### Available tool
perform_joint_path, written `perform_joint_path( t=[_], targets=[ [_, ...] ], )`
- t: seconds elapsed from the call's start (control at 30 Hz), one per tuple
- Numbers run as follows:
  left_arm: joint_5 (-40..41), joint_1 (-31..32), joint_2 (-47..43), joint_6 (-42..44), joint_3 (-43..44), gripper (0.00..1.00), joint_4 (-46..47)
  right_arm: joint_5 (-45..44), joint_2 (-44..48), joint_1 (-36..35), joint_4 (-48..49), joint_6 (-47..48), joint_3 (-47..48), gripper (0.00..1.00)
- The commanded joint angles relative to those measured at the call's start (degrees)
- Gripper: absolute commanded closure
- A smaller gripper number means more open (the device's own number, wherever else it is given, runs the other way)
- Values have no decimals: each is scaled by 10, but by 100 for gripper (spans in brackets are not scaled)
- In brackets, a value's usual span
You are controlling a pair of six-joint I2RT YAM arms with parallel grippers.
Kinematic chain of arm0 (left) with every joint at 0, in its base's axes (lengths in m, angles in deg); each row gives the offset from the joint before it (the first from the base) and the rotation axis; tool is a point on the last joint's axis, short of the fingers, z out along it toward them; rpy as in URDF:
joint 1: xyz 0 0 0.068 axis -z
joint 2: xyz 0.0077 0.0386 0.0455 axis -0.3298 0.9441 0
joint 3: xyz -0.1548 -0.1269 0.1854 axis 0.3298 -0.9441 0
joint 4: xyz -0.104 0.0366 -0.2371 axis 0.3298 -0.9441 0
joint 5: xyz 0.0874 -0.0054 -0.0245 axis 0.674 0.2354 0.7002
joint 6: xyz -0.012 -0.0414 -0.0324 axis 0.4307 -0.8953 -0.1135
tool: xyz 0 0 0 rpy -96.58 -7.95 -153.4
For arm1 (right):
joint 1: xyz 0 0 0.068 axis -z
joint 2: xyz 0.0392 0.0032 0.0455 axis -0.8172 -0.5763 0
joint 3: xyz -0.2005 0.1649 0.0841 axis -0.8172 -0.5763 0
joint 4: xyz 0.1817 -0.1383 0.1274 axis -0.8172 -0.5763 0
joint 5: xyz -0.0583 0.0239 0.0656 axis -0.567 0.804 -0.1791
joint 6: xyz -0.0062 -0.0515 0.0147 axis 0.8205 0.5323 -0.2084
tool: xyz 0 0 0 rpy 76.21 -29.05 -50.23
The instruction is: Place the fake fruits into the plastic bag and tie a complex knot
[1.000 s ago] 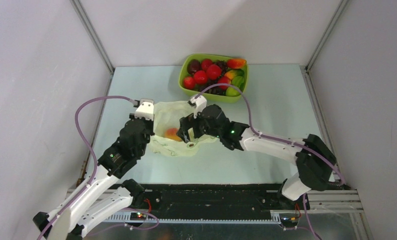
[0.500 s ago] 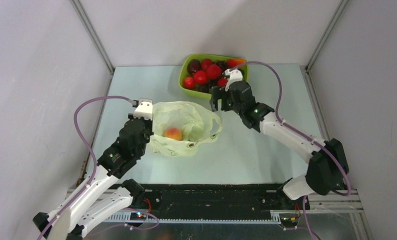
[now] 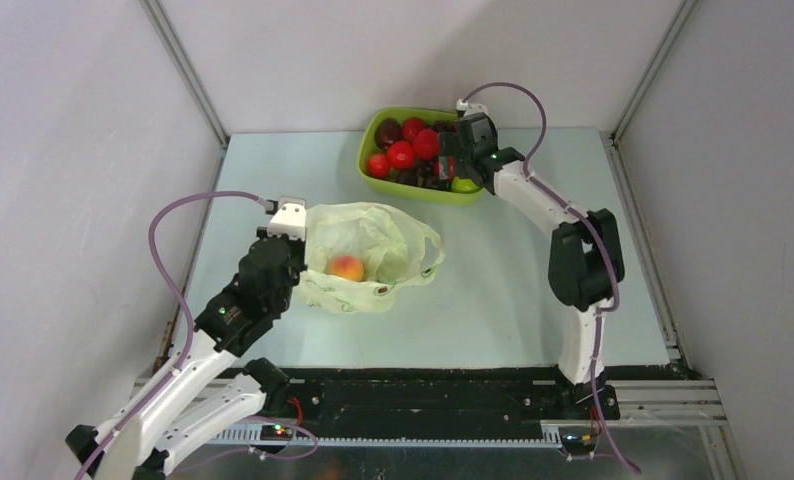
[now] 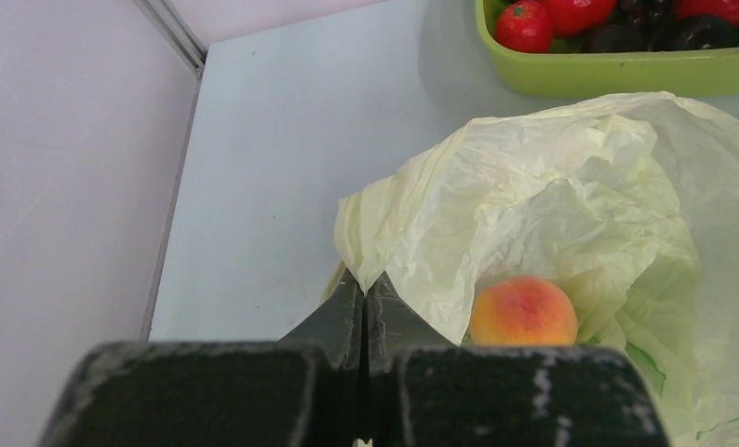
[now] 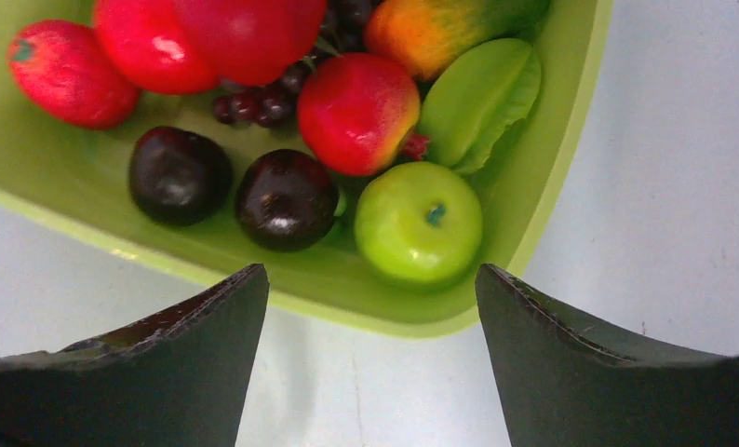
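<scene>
The right gripper (image 5: 366, 279) is pictured over the near rim of the lime-green tray (image 5: 571, 140), its jaws spread wide and nothing held between them; the fake fruits (image 3: 405, 152) are heaped in the tray at the far side of the table (image 3: 533, 260), just behind the plastic bag (image 3: 368, 235). Straight ahead of the spread jaws, a little right of their midline and just beyond the rim, the green apple (image 5: 419, 222) is found in the tray's corner; two dark plums (image 5: 285, 197) are lodged just left of it, the nearer one close against it, and a red fruit (image 5: 358, 112) is set behind. The green apple is round, so no long axis is offered; the approach is judged to be settled by the room left between the plum and the tray wall. The right arm is plainly the nearer to the tray; the left gripper (image 4: 363, 289) is occupied at the bag, its jaws pressed together on a fold of the rim, by which the mouth is held open; one peach (image 4: 522, 312) is seen lying inside the bag.
</scene>
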Motion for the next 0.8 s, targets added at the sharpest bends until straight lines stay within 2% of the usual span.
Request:
perform_joint_path(
  t=[0.0,0.37,0.77],
  targets=[
    [-4,-3,-2,0,28,100,11,-2,-58,20,-51,13,85,14],
    [-10,-3,-2,-2,29,100,10,34,-156,44,-120,8,207,11],
    [-18,-3,-2,-5,29,100,9,26,-213,46,-163,13,244,8]
  ],
)
